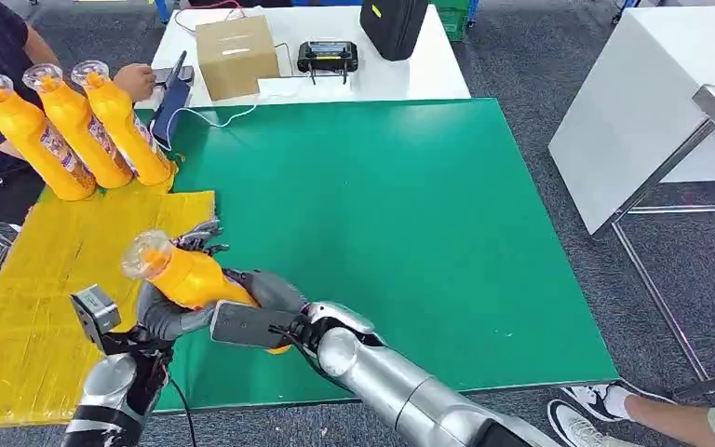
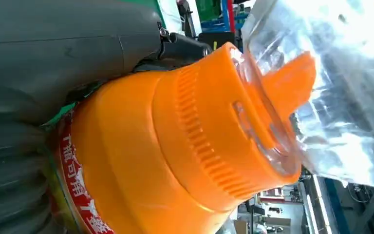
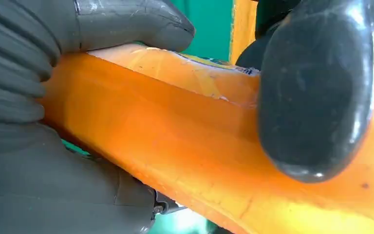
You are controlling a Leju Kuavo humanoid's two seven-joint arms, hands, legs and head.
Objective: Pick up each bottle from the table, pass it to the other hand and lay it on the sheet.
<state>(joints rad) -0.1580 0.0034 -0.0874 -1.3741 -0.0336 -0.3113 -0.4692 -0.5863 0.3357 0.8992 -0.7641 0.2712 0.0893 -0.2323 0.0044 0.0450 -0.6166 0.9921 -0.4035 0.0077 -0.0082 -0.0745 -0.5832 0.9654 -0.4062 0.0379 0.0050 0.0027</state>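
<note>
Three bottles (image 1: 74, 130) already lie side by side at the far end of the sheet (image 1: 47, 298). A fourth bottle (image 1: 182, 275) is mid-handover above the worktop (image 1: 382, 233), just beside the sheet: both the left hand (image 1: 163, 312) and right hand (image 1: 261, 312) clasp it. Release and laying down remain.

Bright even light, soft shadows; glare on clear cap (image 2: 331, 73); wrist close-ups soft, backgrounds blurred.
</note>
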